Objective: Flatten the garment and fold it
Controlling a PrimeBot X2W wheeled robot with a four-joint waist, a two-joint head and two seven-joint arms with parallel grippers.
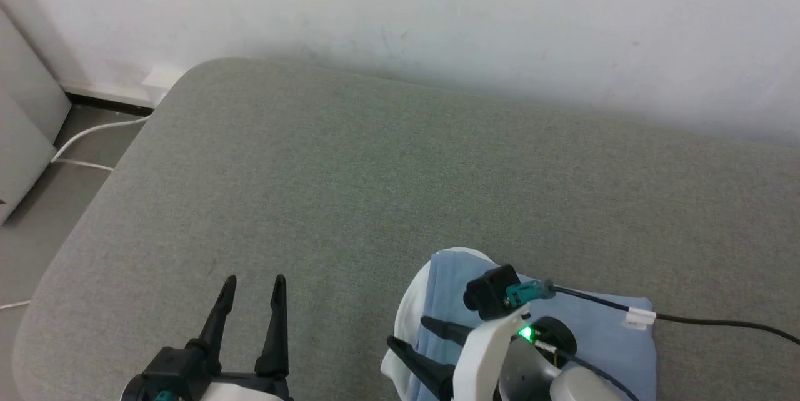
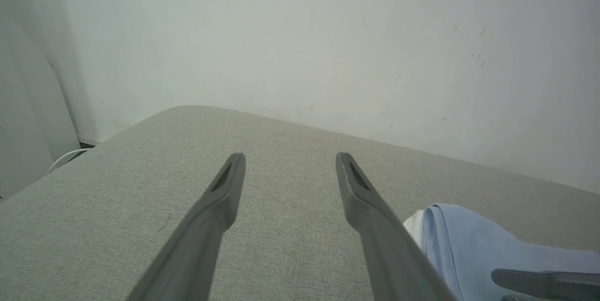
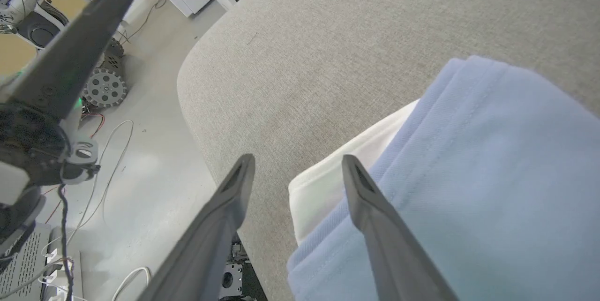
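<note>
Garment [image 1: 603,329]: folded blue bundle, lower right of head view, on grey cushion [image 1: 375,170]. Right gripper [image 1: 406,330]: spread over its white edge, empty. Left gripper [image 1: 255,280]: spread, empty. Lift your right straight up; avoid snagging layers.

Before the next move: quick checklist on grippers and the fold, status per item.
1. The left gripper open and empty over bare cushion: ok.
2. The right gripper open, nothing pinched between its fingers: ok.
3. The garment folded into a compact stack: ok.
4. Folded edges aligned: not ok, the white layer sticks out past the blue edge.
5. The garment wholly on the cushion at its near side: cannot tell.
</note>
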